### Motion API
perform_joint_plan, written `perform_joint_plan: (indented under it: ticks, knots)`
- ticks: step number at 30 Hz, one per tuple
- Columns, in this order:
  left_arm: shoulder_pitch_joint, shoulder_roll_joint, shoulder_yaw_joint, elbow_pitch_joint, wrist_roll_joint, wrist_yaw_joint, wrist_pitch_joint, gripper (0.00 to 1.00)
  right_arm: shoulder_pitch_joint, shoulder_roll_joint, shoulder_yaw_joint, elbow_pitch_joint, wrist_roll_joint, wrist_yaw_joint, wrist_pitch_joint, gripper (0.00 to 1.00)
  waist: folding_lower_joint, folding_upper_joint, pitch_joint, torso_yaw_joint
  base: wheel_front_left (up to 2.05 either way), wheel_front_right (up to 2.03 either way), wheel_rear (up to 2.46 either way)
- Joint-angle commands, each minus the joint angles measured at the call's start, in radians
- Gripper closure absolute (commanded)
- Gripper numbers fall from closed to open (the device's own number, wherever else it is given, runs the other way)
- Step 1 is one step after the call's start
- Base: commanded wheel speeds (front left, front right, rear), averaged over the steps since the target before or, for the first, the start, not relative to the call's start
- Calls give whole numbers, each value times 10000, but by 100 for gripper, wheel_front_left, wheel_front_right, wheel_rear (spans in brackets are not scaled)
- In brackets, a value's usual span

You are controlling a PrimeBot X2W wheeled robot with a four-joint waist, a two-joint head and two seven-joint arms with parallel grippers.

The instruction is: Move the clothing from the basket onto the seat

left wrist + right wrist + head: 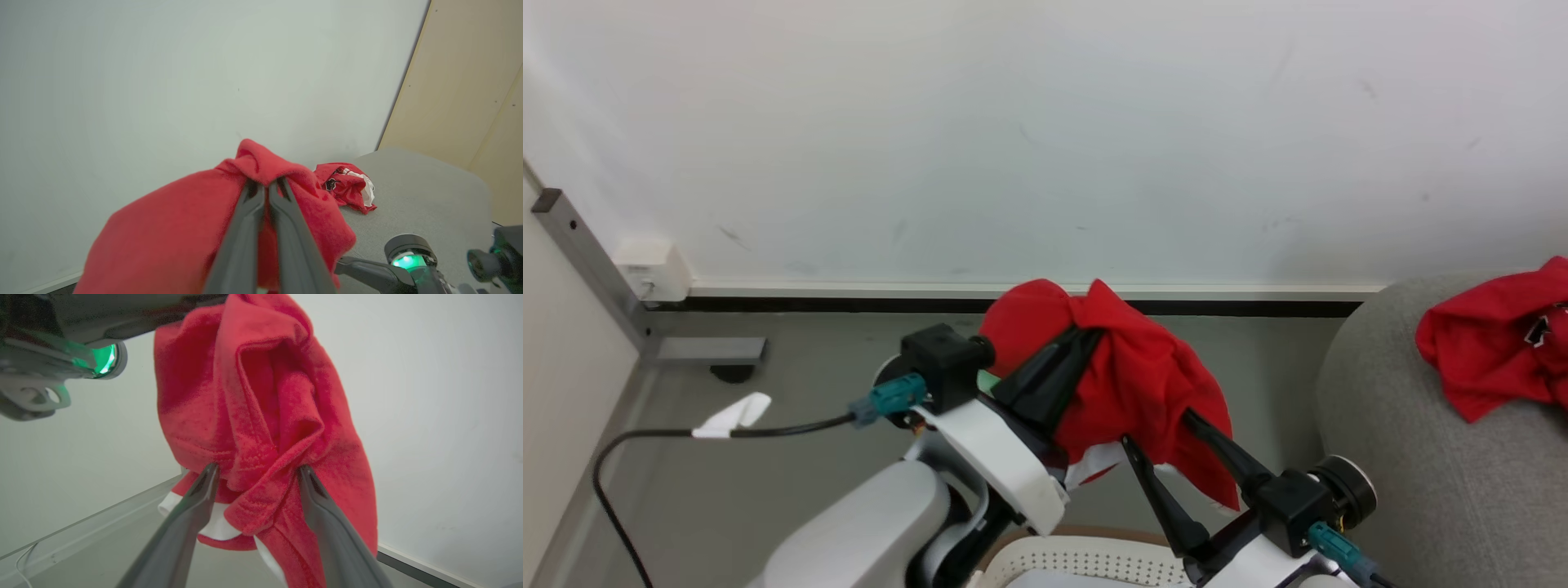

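At the far left of the head view a grey metal post [595,265] stands against the white wall [1045,122], and a small white box [654,269] sits just beside it at the bottom of the wall. A black cable [645,433] with a white tag runs over the grey floor [792,490] up to the left wrist.

Toward the middle, the left gripper [1086,336] is raised above the basket [1094,563]. Its two dark fingers are pressed together and they pinch the top of a red garment [1143,384]. In the left wrist view the fingers [245,228] lie side by side with almost no gap, and the cloth [184,228] bunches over their tips and hangs down on both sides. The garment is in the air, clear of the basket, and a white band shows at its lower edge.

Just to the right, the right gripper [1153,425] points up into the lower part of the same garment. Its jaws stand wide apart. In the right wrist view a thick fold of the cloth [261,396] hangs between the two fingertips [210,473]; the jaws are not pressed onto it.

At the right edge is the grey seat [1405,457]. A second red garment [1494,343] lies crumpled on it, with a bit of white and a black-and-white patch, well apart from the grippers.
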Motion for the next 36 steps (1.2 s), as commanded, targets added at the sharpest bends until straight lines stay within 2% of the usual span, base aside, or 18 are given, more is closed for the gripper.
perform_joint_plan:
  ticks: [1, 13, 14, 15, 16, 24, 36]
  knots:
    - [166, -151, -191, 27, 130, -88, 46, 100, -226, 10, -37, 332, 57, -23, -59, 0, 0, 0, -83, 303, 0, 0, 0]
    - [479, -907, -1283, 116, 321, -419, 330, 100, -789, 129, -139, 1808, 213, -23, -59, 0, 0, 0, -414, 1458, 0, 0, 0]
    - [505, -943, -1352, 140, 328, -444, 341, 100, -818, 133, -90, 1826, 253, -23, -61, 10, 0, 0, -441, 1536, 0, 0, 0]
    - [521, -958, -1390, 168, 321, -443, 366, 100, -823, 130, -36, 1800, 308, -23, -62, 70, 0, 0, -464, 1600, 0, 0, 0]
    - [539, -943, -1402, 237, 281, -412, 379, 100, -806, 121, 58, 1727, 471, -23, -64, 100, 0, 0, -502, 1699, 0, 0, 0]
    - [592, -791, -1256, 428, 118, -297, 302, 100, -600, 121, 50, 1601, 703, -23, -67, 100, 0, 0, -514, 1755, 0, 0, 0]
    - [607, -506, -942, 730, -54, -180, 84, 100, 45, 120, -145, 820, 1061, -23, -66, 100, 0, 0, -370, 1340, 0, 0, 0]
